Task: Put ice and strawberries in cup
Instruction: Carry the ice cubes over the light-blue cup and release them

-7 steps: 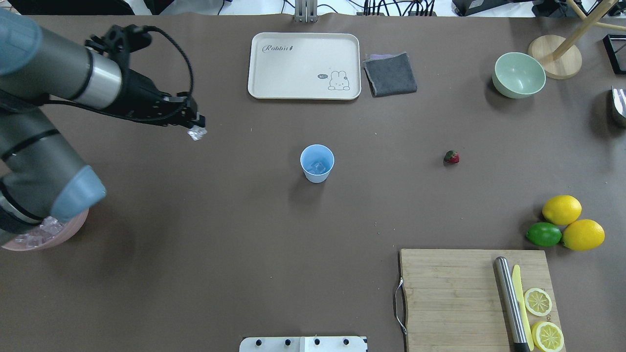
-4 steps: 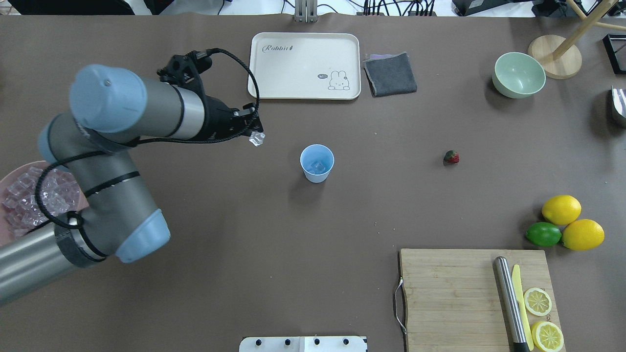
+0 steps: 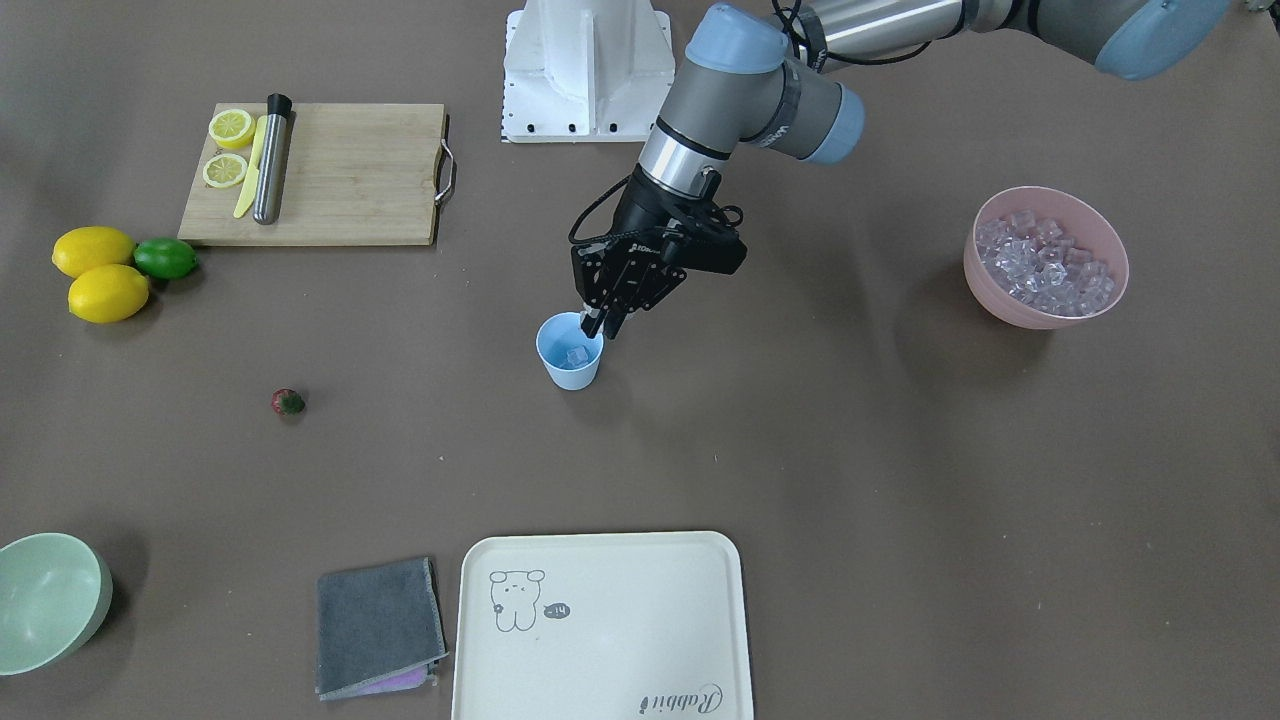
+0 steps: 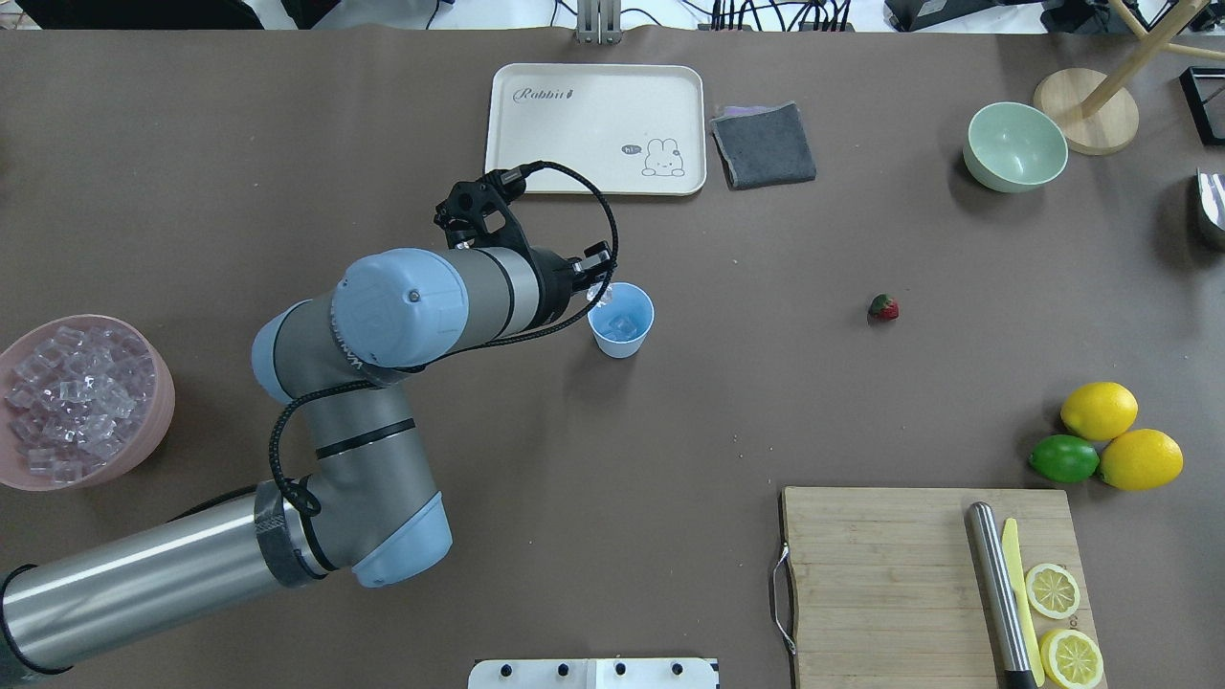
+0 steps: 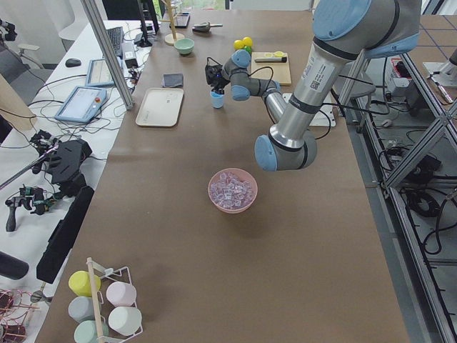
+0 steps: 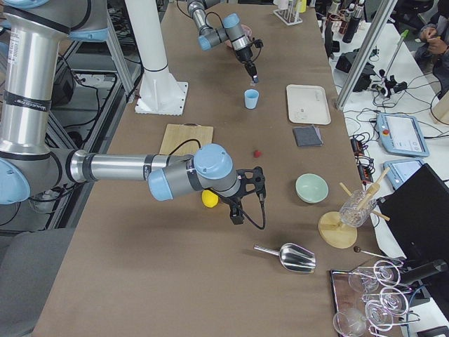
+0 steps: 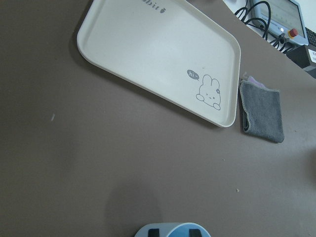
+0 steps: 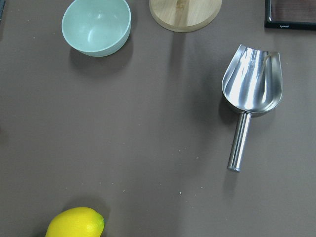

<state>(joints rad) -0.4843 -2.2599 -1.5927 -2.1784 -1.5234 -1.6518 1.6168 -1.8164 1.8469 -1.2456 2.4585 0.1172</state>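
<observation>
The light-blue cup stands upright mid-table and holds a clear ice cube; it also shows in the front-facing view. My left gripper hangs over the cup's left rim, shut on another ice cube. The pink bowl at the table's left end is full of ice. The small red strawberry lies on the table right of the cup. My right gripper shows only in the exterior right view, near the lemons; I cannot tell whether it is open or shut.
A cream tray and a grey cloth lie behind the cup. A pale-green bowl is far right. Two lemons and a lime sit beside a cutting board. A metal scoop lies at the right end.
My left arm has swung right from near the pink bowl, carrying the ice cube across the table to the cup's rim. The bowl of ice is now uncovered.
</observation>
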